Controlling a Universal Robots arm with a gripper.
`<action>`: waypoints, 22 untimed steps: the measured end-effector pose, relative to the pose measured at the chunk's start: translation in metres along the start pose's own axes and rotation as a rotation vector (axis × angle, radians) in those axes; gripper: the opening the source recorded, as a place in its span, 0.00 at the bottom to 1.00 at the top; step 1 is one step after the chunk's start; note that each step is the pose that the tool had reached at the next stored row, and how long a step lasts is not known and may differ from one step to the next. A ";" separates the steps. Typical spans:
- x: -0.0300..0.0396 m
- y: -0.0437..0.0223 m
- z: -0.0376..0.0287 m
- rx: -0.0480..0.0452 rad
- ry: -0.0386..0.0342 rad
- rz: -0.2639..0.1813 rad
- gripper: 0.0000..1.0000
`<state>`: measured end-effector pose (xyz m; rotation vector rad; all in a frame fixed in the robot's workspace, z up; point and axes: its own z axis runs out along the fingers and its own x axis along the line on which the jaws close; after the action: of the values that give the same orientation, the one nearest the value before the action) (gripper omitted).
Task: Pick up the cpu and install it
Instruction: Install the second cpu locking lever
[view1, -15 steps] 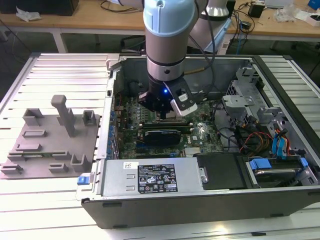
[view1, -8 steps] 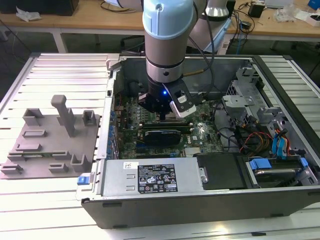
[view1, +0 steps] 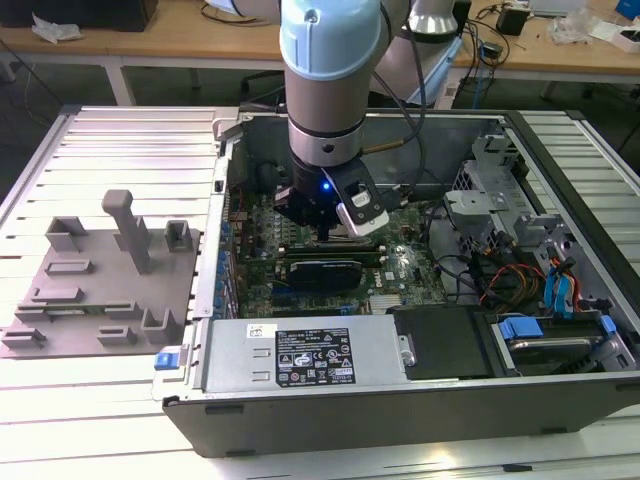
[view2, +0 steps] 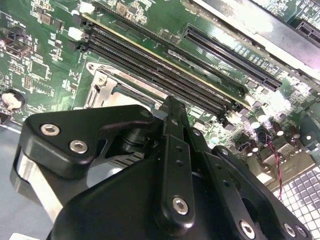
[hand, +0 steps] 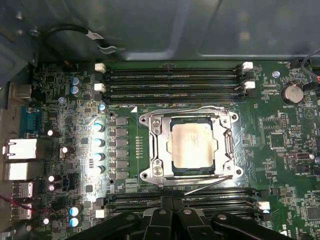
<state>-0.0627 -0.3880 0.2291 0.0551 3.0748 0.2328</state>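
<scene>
Well off to the exterior view's left of the gripper (view1: 325, 232), a grey plate (view1: 70, 320) with upright pegs lies on the slatted table (view1: 120, 135), outside the open case (view1: 400, 415). On the near side of the gripper, a power supply (view1: 300, 352) carries a black label (view1: 312, 358) with white print, too small to make out. The arm (view1: 328, 80) reaches down into the case, and the gripper hangs low over the green board (view1: 400, 265), a blue light glowing on its body. It is closed, with nothing in it.

Just ahead of the gripper (hand: 173, 215) in the first wrist view, the cpu (hand: 192, 145) sits flat in the socket (hand: 152, 145), pale metal top up, apart from the gripper. It is close to square, with no clear long axis; its edges run square to the socket frame and to the memory slots (hand: 172, 80) beyond it. Faint marks on its top cannot be read. A coin cell (hand: 292, 92) sits further along the board.

Towards the exterior view's right of the gripper stand a metal drive cage (view1: 490, 190), a tangle of cables (view1: 505, 280) and blue clips (view1: 520, 326).
</scene>
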 end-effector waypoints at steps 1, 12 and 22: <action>0.0005 -0.0001 0.0002 0.0001 -0.0005 0.000 0.11; 0.0070 -0.0023 0.0125 -0.0063 -0.0008 0.000 0.11; 0.0151 -0.0038 0.0201 -0.0308 -0.0001 0.002 0.11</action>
<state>-0.0767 -0.3882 0.2078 0.0563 3.0703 0.2801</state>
